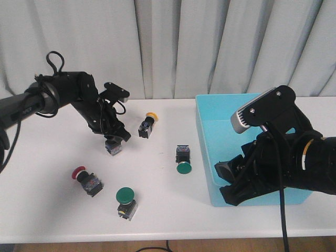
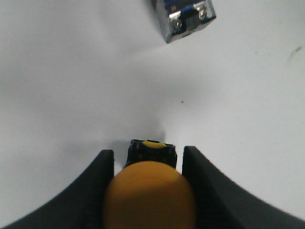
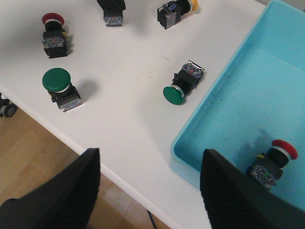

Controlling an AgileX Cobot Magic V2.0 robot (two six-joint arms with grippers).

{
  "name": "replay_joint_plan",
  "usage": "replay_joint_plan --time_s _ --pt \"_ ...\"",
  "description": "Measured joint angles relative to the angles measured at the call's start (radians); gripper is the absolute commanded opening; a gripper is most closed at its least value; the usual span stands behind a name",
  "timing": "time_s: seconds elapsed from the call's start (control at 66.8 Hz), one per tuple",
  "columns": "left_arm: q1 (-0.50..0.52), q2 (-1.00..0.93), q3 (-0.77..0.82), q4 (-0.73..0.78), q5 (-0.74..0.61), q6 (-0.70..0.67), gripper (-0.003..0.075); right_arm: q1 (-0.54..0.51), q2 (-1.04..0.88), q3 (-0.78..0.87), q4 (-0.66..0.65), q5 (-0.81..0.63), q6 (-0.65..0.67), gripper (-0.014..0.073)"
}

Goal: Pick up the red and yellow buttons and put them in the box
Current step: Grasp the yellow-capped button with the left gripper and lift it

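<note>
Four buttons lie on the table, one yellow [image 1: 147, 126], one red [image 1: 86, 180] and two green, another red [image 3: 274, 161] inside the turquoise box [image 1: 210, 152].

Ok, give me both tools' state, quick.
Left tool: closed on a yellow button.
Right tool: open, holding nothing, above the blue box's near edge.

Buttons spread left of the box [image 1: 207, 157].
One button [image 3: 274, 162] lies inside the box; another [image 1: 183, 158] lies just left of it; three more sit farther left.
</note>
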Motion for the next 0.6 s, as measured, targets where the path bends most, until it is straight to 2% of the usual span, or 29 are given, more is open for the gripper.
replay_joint_plan --time_s 0.21,0.329,0.464,0.599 --pt "0.0 -0.152 0.0 -0.015 0.027 -0.106 0.0164 0.0 0.0 0.0 0.0 0.0 -0.008 0.0456" --pt "0.0 -0.271 0.049 -0.049 0.005 -0.122 0.0164 0.0 0.0 0.0 0.0 0.0 -0.015 0.0456" --pt "0.0 -0.431 0.215 -0.086 -0.075 -0.112 0.0164 0.0 0.0 0.0 -0.001 0.0 -0.018 0.0456" --pt "0.0 -0.613 0.457 -0.134 -0.191 -0.049 0.0164 0.0 0.0 0.0 -0.001 0.0 -0.018 0.0456"
